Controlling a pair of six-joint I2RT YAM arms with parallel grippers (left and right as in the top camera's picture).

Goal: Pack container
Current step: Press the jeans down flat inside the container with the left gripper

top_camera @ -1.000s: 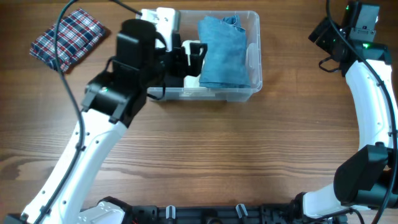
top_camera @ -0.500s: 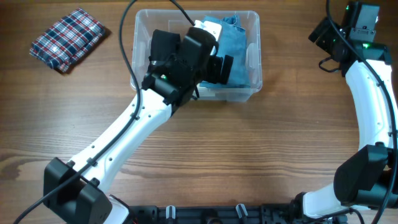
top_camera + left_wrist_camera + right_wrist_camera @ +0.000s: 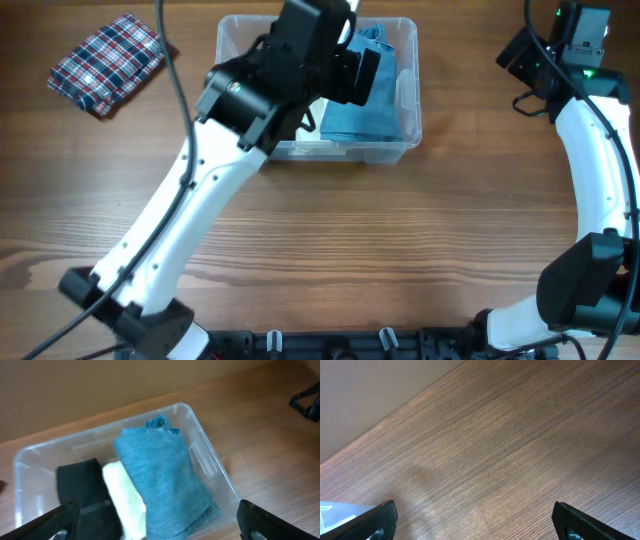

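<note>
The clear plastic container point(image 3: 405, 130) stands at the back middle of the table. It holds a folded blue denim garment point(image 3: 160, 480), a cream garment point(image 3: 125, 500) and a black garment point(image 3: 82, 495), side by side. The blue garment also shows in the overhead view point(image 3: 365, 110). My left gripper point(image 3: 157, 527) is open and empty, raised above the container; in the overhead view point(image 3: 350, 65) it covers the container's left part. My right gripper point(image 3: 475, 525) is open and empty above bare wood at the far right. A folded plaid garment point(image 3: 108, 62) lies at the back left.
The right arm's base and links point(image 3: 595, 190) run along the table's right side. The left arm point(image 3: 190, 220) crosses the table's middle left. A corner of the container point(image 3: 330, 510) shows at the lower left of the right wrist view.
My left gripper has moved back slightly above the container, open, with the black and cream garments lying in the container. The right arm has not moved.
</note>
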